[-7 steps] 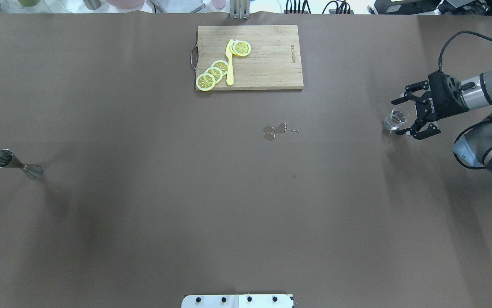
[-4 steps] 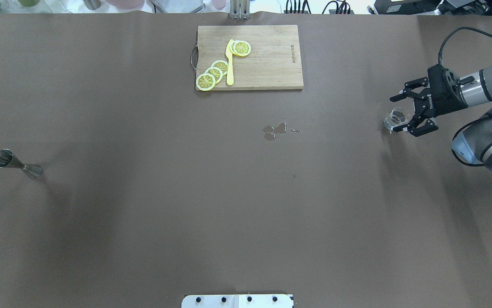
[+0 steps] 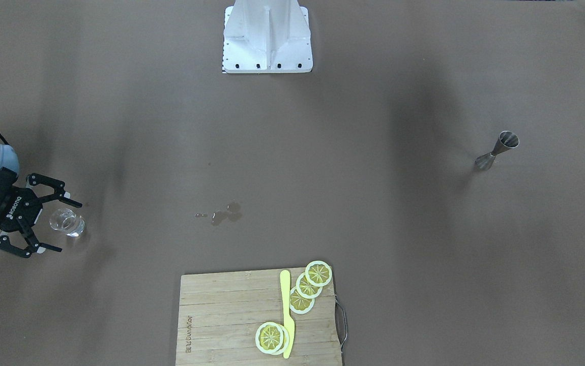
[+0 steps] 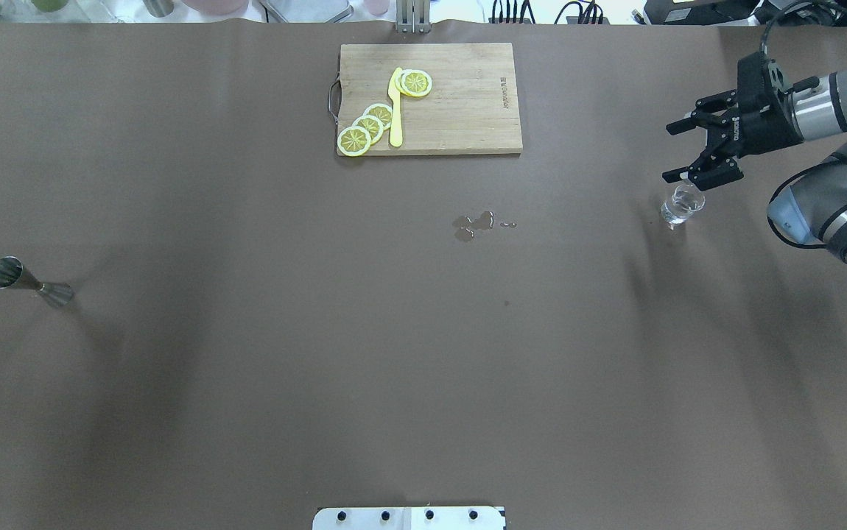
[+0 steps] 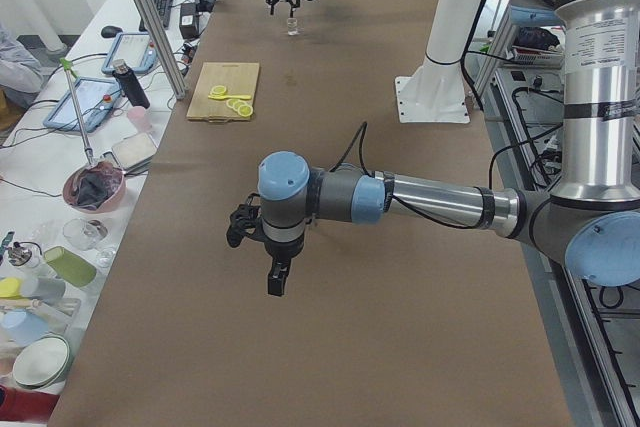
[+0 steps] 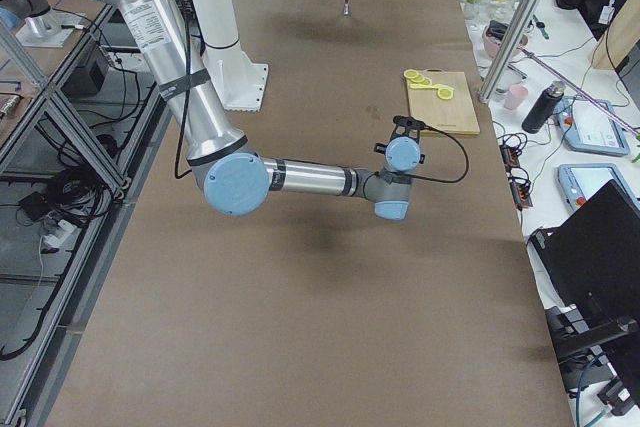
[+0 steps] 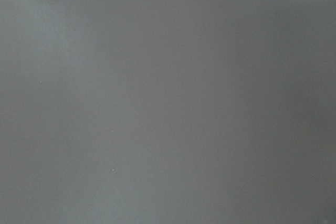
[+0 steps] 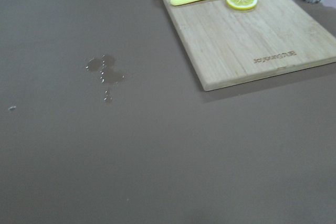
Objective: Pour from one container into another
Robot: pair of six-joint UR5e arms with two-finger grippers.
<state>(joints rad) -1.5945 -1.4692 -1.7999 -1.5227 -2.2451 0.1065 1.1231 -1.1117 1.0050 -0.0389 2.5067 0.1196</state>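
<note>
At table's (image 4: 423,368) right end, right gripper (image 4: 675,153) stood near glass (image 4: 681,205), jaws spread. Best straddle glass mid-height, close gently, keep upright. Left gripper (image 5: 257,259) jaws: wide open.

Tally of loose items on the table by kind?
Clear glass tumbler: 1
Grey steel hourglass jigger: 1
Wooden cutting board: 1
Yellow plastic knife: 1
Yellow lemon slices: 4 clear, possibly a fifth tucked under one
Total: 8, or 9
</note>
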